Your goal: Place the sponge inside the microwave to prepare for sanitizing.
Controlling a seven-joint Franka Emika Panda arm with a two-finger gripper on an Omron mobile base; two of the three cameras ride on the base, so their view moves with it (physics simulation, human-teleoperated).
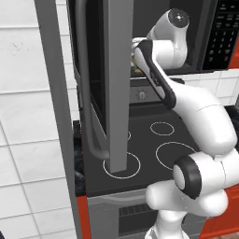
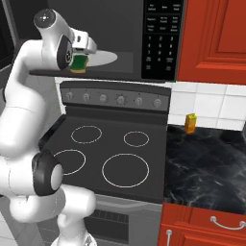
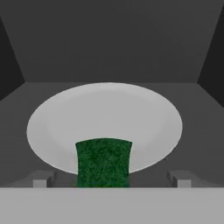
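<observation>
Dark green, the scouring face of the sponge (image 3: 104, 162) is being shown at six o'clock in the hand view, lying on the near edge of the white round turntable (image 3: 105, 118) inside the microwave (image 3: 109, 48). The two finger tips (image 3: 42, 180) are being seen standing wide apart, one between eight and nine o'clock and one between three and four o'clock of the sponge, with a clear gap left on each side, so the sponge is not being clamped. In the right base view the sponge (image 2: 79, 63) is being shown with its yellowish layer below the green one, at the front of the microwave (image 2: 125, 29) cavity, just beside the gripper (image 2: 82, 56) at the end of the white arm (image 2: 21, 105). The turntable (image 2: 103, 57) is being seen extending toward three o'clock from the sponge, and the black keypad panel (image 2: 161, 38) is lying further along at three o'clock. The microwave door (image 1: 116, 84) is being held swung open, as is being shown in the left base view, with its bar handle (image 1: 86, 93) at nine o'clock of it. The black four-ring stove (image 2: 108, 153) is lying below the microwave, and a small upright orange-yellow object (image 2: 190, 123) is standing on the dark marble counter (image 2: 206, 168) at three o'clock of the stove.
</observation>
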